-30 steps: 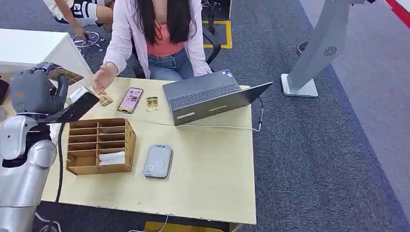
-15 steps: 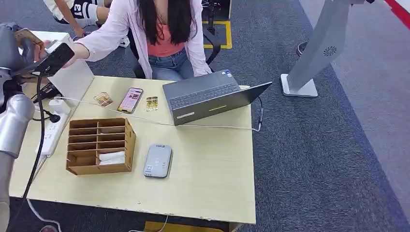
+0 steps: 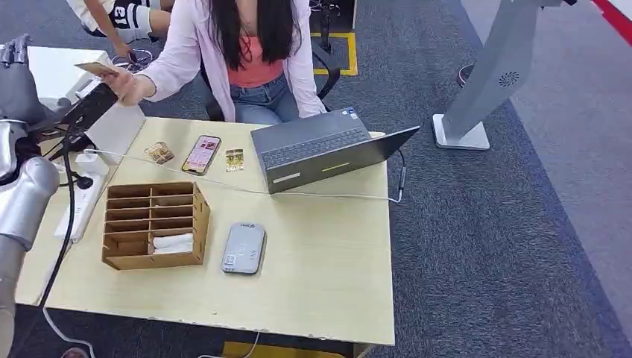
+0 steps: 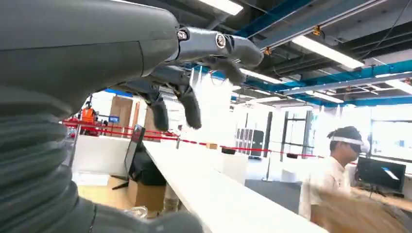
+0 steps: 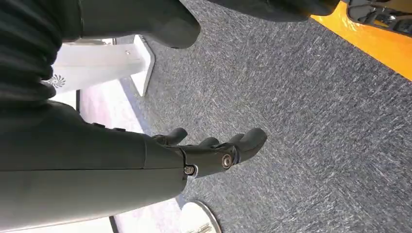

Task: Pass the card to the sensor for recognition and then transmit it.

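Note:
A person seated behind the table holds the tan card (image 3: 97, 68) in an outstretched hand (image 3: 128, 86), a little apart from my left hand (image 3: 16, 80). That hand is raised at the table's far left corner; in the left wrist view its fingers (image 4: 192, 104) are spread with nothing between them. The grey card sensor (image 3: 243, 248) lies flat on the table near the front, beside the wooden organiser. My right hand (image 5: 214, 150) hangs low over the grey carpet, its fingers loosely apart and holding nothing.
A wooden organiser (image 3: 154, 224) stands left of the sensor. A phone (image 3: 201, 154), two small cards (image 3: 159, 153) and an open laptop (image 3: 328, 149) lie toward the person. A power strip (image 3: 78, 205) and cables run along the left edge. A white stand (image 3: 488, 82) rises at right.
My left arm moved mostly level to the far left corner with the card. The person reached over and took the card; my left hand now holds nothing.

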You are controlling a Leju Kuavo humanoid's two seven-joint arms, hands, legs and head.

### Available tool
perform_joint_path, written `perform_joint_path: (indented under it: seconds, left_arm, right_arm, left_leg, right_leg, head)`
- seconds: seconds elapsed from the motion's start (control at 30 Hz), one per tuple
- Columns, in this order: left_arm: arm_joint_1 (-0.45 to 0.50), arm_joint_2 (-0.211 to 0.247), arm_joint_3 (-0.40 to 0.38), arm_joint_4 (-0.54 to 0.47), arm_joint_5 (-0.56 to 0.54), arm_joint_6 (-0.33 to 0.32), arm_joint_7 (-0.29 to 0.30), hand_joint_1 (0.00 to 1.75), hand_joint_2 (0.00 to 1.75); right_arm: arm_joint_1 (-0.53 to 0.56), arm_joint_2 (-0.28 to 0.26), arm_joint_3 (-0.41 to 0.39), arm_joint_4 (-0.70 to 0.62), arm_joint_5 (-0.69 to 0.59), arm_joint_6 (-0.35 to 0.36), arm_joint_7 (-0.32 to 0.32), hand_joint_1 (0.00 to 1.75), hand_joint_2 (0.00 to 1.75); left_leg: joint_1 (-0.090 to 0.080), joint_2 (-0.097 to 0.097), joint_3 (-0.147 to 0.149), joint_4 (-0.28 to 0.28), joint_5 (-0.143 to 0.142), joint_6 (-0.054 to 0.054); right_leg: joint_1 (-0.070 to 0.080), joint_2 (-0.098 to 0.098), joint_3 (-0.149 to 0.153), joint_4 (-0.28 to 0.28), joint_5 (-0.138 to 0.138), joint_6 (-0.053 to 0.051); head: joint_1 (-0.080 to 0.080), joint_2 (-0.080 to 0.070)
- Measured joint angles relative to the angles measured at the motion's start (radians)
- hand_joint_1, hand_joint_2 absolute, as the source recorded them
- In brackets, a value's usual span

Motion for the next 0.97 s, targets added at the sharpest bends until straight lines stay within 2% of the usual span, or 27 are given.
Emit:
perform_joint_path:
  seconds: [0.17, 0.3, 0.37, 0.4, 0.5, 0.67, 0.73, 0.77, 0.87, 0.93, 0.97]
  left_arm:
    - [0.005, 0.0, 0.011, 0.005, 0.014, 0.064, -0.043, 0.0, 1.75]
    - [0.041, -0.005, 0.034, -0.029, 0.039, 0.112, -0.104, 0.0, 1.75]
    - [0.079, -0.005, 0.043, -0.07, 0.076, 0.131, -0.153, 0.0, 1.75]
    - [0.124, -0.005, 0.054, -0.123, 0.104, 0.137, -0.182, 0.0, 1.75]
    - [0.319, -0.002, 0.078, -0.374, 0.221, 0.133, -0.247, 0.0, 1.75]
    - [0.591, 0.018, 0.128, -0.703, 0.333, 0.132, -0.292, 0.0, 1.75]
    - [0.719, 0.026, 0.17, -0.844, 0.451, 0.116, -0.358, 0.0, 1.75]
    - [0.789, 0.026, 0.193, -0.91, 0.529, 0.089, -0.403, 0.0, 1.75]
    - [1.035, 0.008, 0.284, -1.127, 0.788, -0.068, -0.571, 0.0, 1.75]
    - [1.13, -0.011, 0.332, -1.21, 0.824, -0.1, -0.613, 0.0, 1.75]
    - [1.155, -0.016, 0.346, -1.236, 0.827, -0.109, -0.615, 0.0, 1.75]
  right_arm:
    - [0.0, 0.0, 0.0, 0.0, -0.001, 0.0, 0.002, 0.0, 1.75]
    - [0.0, 0.0, 0.0, 0.0, -0.009, 0.0, 0.005, 0.0, 1.75]
    - [0.0, 0.0, 0.0, 0.0, -0.017, -0.006, 0.007, 0.0, 1.75]
    - [0.0, 0.001, -0.001, 0.0, -0.024, -0.008, 0.009, 0.0, 1.75]
    - [0.004, 0.002, -0.011, 0.0, -0.043, -0.02, 0.021, 0.0, 1.75]
    - [0.011, 0.002, -0.031, 0.0, -0.058, -0.026, 0.024, 0.0, 1.75]
    - [0.012, 0.004, -0.043, 0.0, -0.068, -0.034, 0.021, 0.0, 1.75]
    - [0.013, 0.005, -0.05, 0.0, -0.073, -0.037, 0.02, 0.0, 1.75]
    - [0.02, 0.007, -0.071, 0.0, -0.086, -0.041, 0.014, 0.0, 1.75]
    - [0.024, 0.007, -0.081, 0.0, -0.088, -0.041, 0.011, 0.0, 1.75]
    - [0.024, 0.007, -0.082, 0.0, -0.088, -0.041, 0.011, 0.0, 1.75]
  left_leg:
    - [0.0, 0.0, 0.0, 0.0, 0.0, 0.0]
    - [0.0, 0.0, 0.0, 0.0, 0.0, 0.0]
    - [0.0, 0.0, 0.0, 0.0, 0.0, 0.0]
    - [-0.001, 0.001, 0.001, -0.001, 0.0, 0.0]
    - [-0.001, 0.003, 0.001, -0.001, -0.001, 0.001]
    - [-0.001, 0.003, 0.0, -0.001, -0.003, 0.001]
    - [-0.001, 0.006, 0.001, -0.001, -0.004, 0.001]
    - [-0.001, 0.008, 0.001, -0.001, -0.005, 0.001]
    - [-0.001, 0.009, 0.002, -0.001, -0.007, 0.001]
    - [-0.001, 0.007, 0.001, -0.001, -0.008, 0.002]
    - [-0.001, 0.002, 0.0, -0.001, -0.008, 0.002]
  right_leg:
    - [0.0, 0.0, 0.0, 0.0, 0.0, 0.0]
    - [0.0, 0.0, 0.0, 0.0, 0.0, 0.0]
    - [0.0, 0.0, 0.0, 0.0, 0.0, 0.0]
    - [-0.001, 0.001, 0.001, 0.0, 0.0, 0.0]
    - [-0.002, 0.003, 0.0, 0.0, -0.001, 0.0]
    - [-0.002, 0.005, 0.0, 0.0, -0.002, 0.001]
    - [-0.002, 0.007, 0.0, 0.0, -0.003, 0.001]
    - [-0.002, 0.008, 0.0, 0.0, -0.003, 0.001]
    - [-0.002, 0.009, -0.001, -0.001, -0.005, 0.001]
    - [-0.002, 0.007, -0.001, -0.001, -0.007, 0.003]
    - [-0.002, 0.003, -0.001, -0.001, -0.007, 0.003]
  head:
    - [0.0, 0.0]
    - [0.0, 0.0]
    - [0.0, 0.0]
    - [0.0, 0.0]
    - [0.0, 0.0]
    - [0.002, 0.0]
    - [0.0, 0.0]
    - [0.0, 0.0]
    - [0.0, 0.0]
    - [0.0, 0.0]
    - [0.001, 0.0]
